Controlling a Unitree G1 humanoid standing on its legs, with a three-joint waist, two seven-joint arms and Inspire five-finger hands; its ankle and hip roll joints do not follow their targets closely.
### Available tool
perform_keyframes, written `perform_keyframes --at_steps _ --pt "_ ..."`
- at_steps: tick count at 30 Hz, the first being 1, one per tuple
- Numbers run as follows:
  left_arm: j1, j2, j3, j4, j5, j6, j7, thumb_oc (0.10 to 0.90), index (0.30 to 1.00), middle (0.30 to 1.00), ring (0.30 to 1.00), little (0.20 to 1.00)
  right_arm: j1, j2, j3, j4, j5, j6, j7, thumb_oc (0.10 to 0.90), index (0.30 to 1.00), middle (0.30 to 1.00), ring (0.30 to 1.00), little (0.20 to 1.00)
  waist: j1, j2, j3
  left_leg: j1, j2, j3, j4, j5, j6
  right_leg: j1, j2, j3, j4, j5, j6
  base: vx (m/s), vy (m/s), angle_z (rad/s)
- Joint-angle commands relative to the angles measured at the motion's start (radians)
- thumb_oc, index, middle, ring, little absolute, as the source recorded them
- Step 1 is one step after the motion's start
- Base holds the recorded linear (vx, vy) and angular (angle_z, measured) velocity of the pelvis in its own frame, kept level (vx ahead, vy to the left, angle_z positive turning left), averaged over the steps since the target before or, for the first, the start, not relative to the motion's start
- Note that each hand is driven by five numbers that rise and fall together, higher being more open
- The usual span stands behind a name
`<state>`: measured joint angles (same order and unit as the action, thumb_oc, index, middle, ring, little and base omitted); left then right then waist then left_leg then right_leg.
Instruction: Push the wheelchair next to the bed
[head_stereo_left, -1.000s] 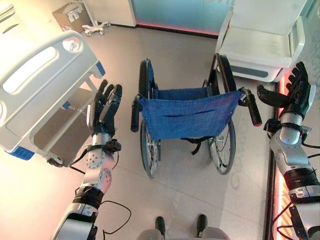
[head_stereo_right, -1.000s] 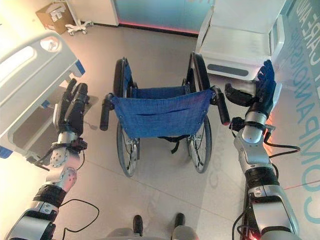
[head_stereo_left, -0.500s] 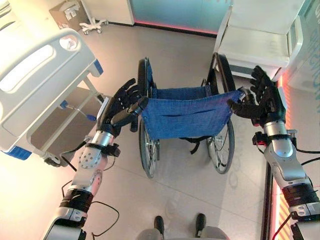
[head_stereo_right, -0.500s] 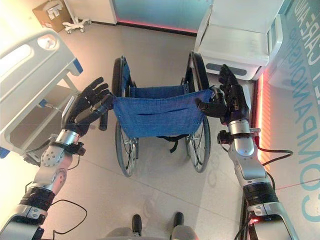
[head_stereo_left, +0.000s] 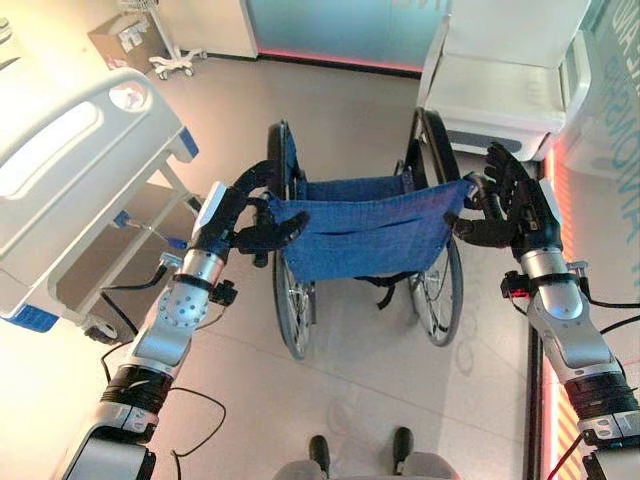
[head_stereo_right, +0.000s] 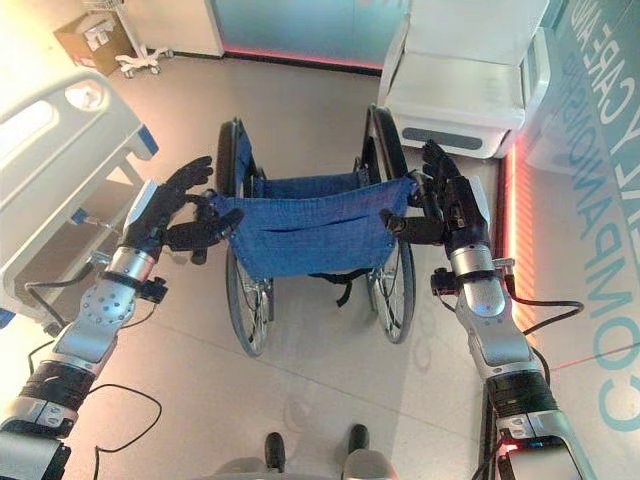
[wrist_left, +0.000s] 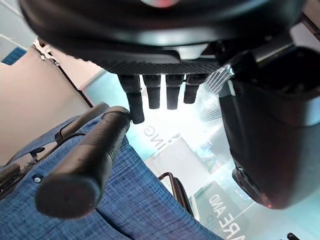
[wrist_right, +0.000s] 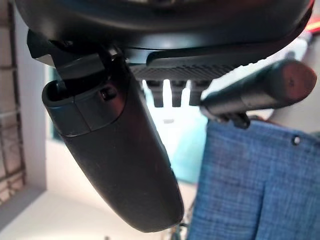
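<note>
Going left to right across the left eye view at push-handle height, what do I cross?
Bed → left hand → wheelchair with its blue backrest → right hand.
</note>
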<state>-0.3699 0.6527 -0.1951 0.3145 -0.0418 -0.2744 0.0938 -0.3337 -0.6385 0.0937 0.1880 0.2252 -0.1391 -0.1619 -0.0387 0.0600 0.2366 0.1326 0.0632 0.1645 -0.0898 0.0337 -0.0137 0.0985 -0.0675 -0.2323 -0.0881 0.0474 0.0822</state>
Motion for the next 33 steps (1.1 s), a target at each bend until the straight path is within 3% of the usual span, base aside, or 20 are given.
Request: perform_keyframes --at_steps 1,8,12,17,22,26,33 --pt "-0.067 0.117 0.007 0.139 0.054 0.091 0.123 0.8 0.9 0.9 0.9 0.9 -0.104 -0.077 -0.005 -0.006 -0.115 -0.028 -0.166 0.8 0.9 0.9 0.9 0.9 0.006 -0.04 -0.055 -0.047 -0.022 -0.022 0.071 -0.078 0.005 -0.054 -0.025 0.046 0.122 -0.089 0.001 -0.03 -0.02 0.01" --pt "-0.105 0.114 -0.007 0.161 0.144 0.071 0.298 0.8 0.9 0.9 0.9 0.9 -0.146 -0.087 -0.009 -0.04 -0.214 -0.059 -0.289 0.8 0.9 0.9 0.9 0.9 0.001 -0.044 -0.045 -0.05 -0.025 -0.026 0.079 -0.085 0.008 -0.059 -0.02 0.056 0.127 -0.09 0.001 0.0 -0.002 -0.02" --pt "-0.099 0.12 -0.009 0.126 0.358 0.012 0.498 0.8 0.9 0.9 0.9 0.9 -0.127 -0.09 -0.027 -0.083 -0.374 -0.059 -0.391 0.8 0.9 0.9 0.9 0.9 -0.001 -0.048 -0.044 -0.054 -0.028 -0.029 0.085 -0.091 0.011 -0.063 -0.017 0.063 0.128 -0.091 0.0 0.0 0.0 -0.02" --pt "-0.082 0.128 -0.024 0.07 0.569 -0.022 0.623 0.8 0.9 0.9 0.9 0.9 -0.099 -0.098 -0.036 -0.108 -0.467 -0.023 -0.41 0.8 0.9 0.9 0.9 0.9 -0.001 -0.054 -0.041 -0.057 -0.029 -0.03 0.087 -0.095 0.013 -0.069 -0.015 0.068 0.134 -0.092 0.001 -0.01 -0.001 0.0" --pt "-0.058 0.136 -0.029 0.043 0.561 -0.002 0.58 0.8 0.9 0.9 0.9 0.9 -0.068 -0.111 -0.03 -0.089 -0.406 0.053 -0.292 0.8 0.9 0.9 0.9 0.9 -0.001 -0.056 -0.039 -0.058 -0.029 -0.027 0.086 -0.095 0.013 -0.074 -0.014 0.069 0.139 -0.093 0.002 0.0 0.0 0.01" --pt "-0.03 0.128 -0.023 0.041 0.513 0.03 0.534 0.8 0.9 0.9 0.9 0.9 -0.057 -0.108 -0.009 -0.06 -0.333 0.069 -0.191 0.8 0.9 0.9 0.9 0.9 0.006 -0.061 -0.036 -0.058 -0.028 -0.026 0.089 -0.093 0.013 -0.072 -0.016 0.062 0.141 -0.093 0.002 0.0 0.0 0.0" --pt "-0.017 0.096 -0.027 0.07 0.402 0.076 0.449 0.8 0.9 0.9 0.9 0.9 -0.086 -0.092 0.033 -0.027 -0.298 0.089 -0.142 0.8 0.9 0.9 0.9 0.9 0.018 -0.064 -0.027 -0.062 -0.027 -0.031 0.096 -0.092 0.011 -0.073 -0.018 0.052 0.148 -0.093 0.001 0.0 0.0 0.0"
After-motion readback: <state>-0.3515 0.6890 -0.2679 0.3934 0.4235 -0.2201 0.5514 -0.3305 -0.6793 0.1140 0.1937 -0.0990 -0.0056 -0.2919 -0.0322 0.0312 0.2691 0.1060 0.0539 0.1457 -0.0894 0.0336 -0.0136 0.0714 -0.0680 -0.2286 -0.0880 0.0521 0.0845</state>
